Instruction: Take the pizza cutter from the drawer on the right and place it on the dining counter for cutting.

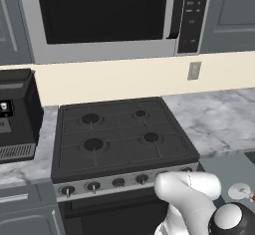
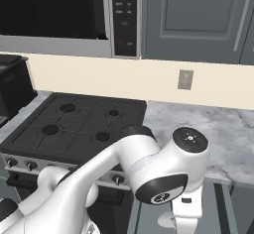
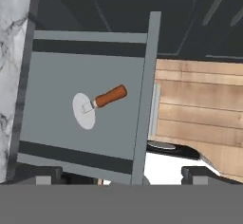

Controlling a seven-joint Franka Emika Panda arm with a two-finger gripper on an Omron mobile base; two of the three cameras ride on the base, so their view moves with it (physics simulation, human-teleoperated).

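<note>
Drawer (image 3: 85,99) is pulled open, seen from above in the hand view; grey floor, front panel running along its 3 o'clock side. Cutter (image 3: 97,105) lies flat on the drawer floor, about mid-drawer, round silver wheel toward 8 o'clock, reddish-brown handle pointing toward 2 o'clock. Nothing else touches it. Tool (image 3: 121,174) hangs above the drawer, jaws spread wide, nothing between them; its dark fingertips (image 3: 40,174) show at 6 o'clock of the hand view, well apart from the cutter. Wood floor (image 3: 199,109) lies at 3 o'clock beyond the drawer front, marble bench (image 3: 12,52) edge at 9 o'clock.

Left base view: cutter (image 1: 243,192) wheel visible at 4 o'clock in the open drawer (image 1: 226,167), handle cut off by the picture's right edge. Black stove (image 1: 119,134) sits centre, microwave (image 1: 114,15) above it, marble bench (image 1: 219,114) at 3 o'clock, black coffee machine (image 1: 17,114) at 9 o'clock. Right base view: arm (image 2: 149,171) bends down at 6 o'clock in front of the bench (image 2: 213,129); wall outlet (image 2: 185,79) above.
</note>
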